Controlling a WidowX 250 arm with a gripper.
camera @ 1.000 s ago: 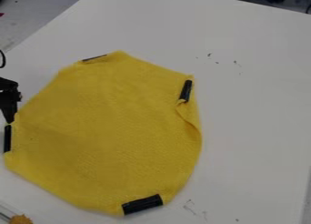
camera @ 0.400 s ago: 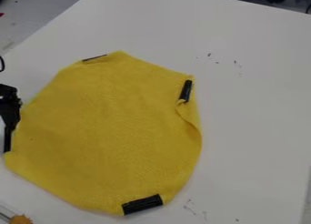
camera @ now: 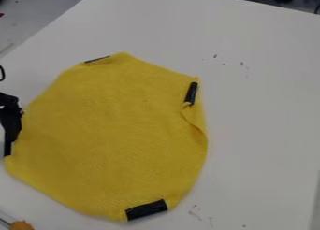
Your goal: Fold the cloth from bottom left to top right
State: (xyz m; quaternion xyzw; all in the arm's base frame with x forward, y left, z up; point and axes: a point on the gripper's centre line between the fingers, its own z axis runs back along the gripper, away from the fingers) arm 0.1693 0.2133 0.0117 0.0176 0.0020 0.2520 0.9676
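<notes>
Here, marked white tabletop (camera: 269,112), grey floor (camera: 34,11) beyond.

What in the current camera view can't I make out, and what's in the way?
All in the camera view:
- Upper part of the left black strip: behind the gripper.
- Whether the gripper grips the cloth: its own dark body hides the contact.
- Rest of the orange object: cut off by the bottom edge.
</notes>
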